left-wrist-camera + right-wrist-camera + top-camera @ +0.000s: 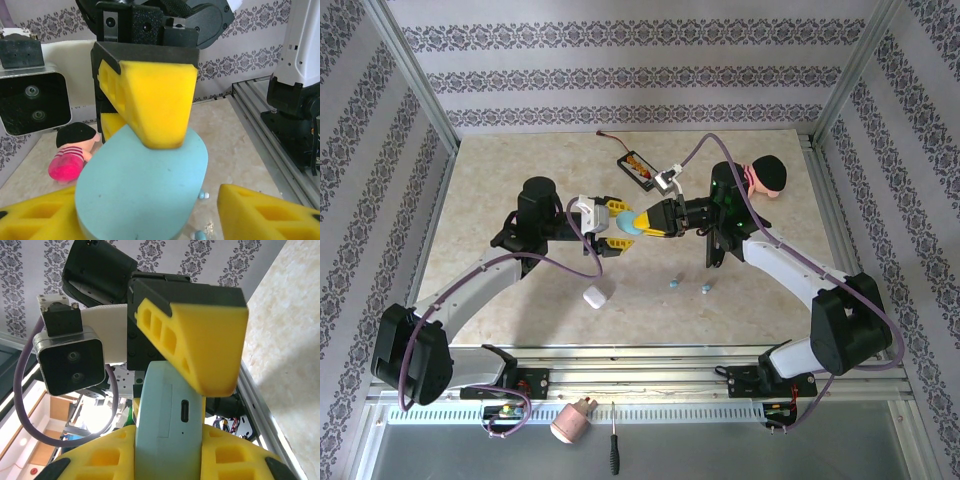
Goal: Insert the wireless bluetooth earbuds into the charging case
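Two earbuds [673,284] [707,288], blue case [638,224], white case [597,296]

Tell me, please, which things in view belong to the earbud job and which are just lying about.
Job in hand: light-blue case; blue earbud; second blue earbud; white case.

Lying about: doll; small black tray; screwdriver; pink object beside it.
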You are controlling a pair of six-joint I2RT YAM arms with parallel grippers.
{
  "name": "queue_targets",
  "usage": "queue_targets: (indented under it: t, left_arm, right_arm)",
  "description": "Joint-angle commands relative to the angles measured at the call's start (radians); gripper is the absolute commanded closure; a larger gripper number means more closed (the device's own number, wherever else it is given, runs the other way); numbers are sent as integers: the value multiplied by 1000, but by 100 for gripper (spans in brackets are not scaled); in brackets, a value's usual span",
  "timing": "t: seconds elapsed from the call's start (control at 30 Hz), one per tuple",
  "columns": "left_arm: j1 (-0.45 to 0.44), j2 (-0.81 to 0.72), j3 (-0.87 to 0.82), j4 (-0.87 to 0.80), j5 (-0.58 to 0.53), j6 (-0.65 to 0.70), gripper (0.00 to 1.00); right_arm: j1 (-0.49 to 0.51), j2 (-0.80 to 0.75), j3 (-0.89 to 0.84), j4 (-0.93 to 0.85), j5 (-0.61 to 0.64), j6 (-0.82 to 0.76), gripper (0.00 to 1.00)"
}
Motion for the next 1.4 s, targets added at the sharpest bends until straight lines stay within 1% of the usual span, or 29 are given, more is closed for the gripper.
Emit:
queue_targets:
  t: [0.0,0.07,0.17,0.27,0.33,0.4,0.43,0.5,0.57,0.6,0.63,0.67,0.73,0.83,0.97,1.07,1.23,1.37]
  left_arm:
    - [-13,3,36,-14,50,16,44]
    - [-13,2,39,-10,55,7,48]
    - [-14,1,41,-8,60,-1,51]
    - [-16,4,44,-9,62,-6,60]
    - [-16,6,42,-9,59,-8,64]
    - [-15,6,38,-11,49,-16,66]
    - [-16,3,32,-8,42,-25,67]
    - [-15,4,21,4,24,-55,69]
    - [-14,4,5,31,-5,-112,75]
    - [-15,5,0,35,-13,-134,75]
    - [-14,7,-1,38,-25,-163,75]
    - [-15,9,-1,41,-32,-197,75]
    - [-14,14,-3,45,-32,-241,75]
    - [-15,20,-2,52,-24,-306,76]
    - [-14,18,-2,78,-33,-402,76]
    - [-14,17,5,79,-13,-423,76]
    - [-14,14,13,56,34,-425,76]
    - [-14,24,24,43,88,-426,77]
  right_arm:
    - [11,10,25,6,-8,-7,88]
    - [12,11,24,1,-6,-10,88]
    - [13,13,23,-4,-4,-16,88]
    - [13,13,23,-11,-1,-21,84]
    - [12,10,24,-23,8,-32,77]
    - [10,-1,28,-59,29,-68,65]
    - [6,-13,35,-108,48,-112,58]
    - [5,-44,82,-338,111,-313,50]
    - [9,-78,170,-679,271,-597,42]
    - [17,-93,201,-783,360,-700,40]
    - [22,-114,215,-839,439,-780,40]
    - [23,-137,207,-842,475,-838,39]
    - [33,-190,166,-791,506,-918,39]
    - [68,-262,121,-736,568,-1040,38]
    - [108,-294,109,-710,607,-1138,36]
    - [144,-310,87,-704,629,-1241,36]
    - [145,-289,94,-681,598,-1242,38]
    - [144,-262,112,-678,549,-1241,40]
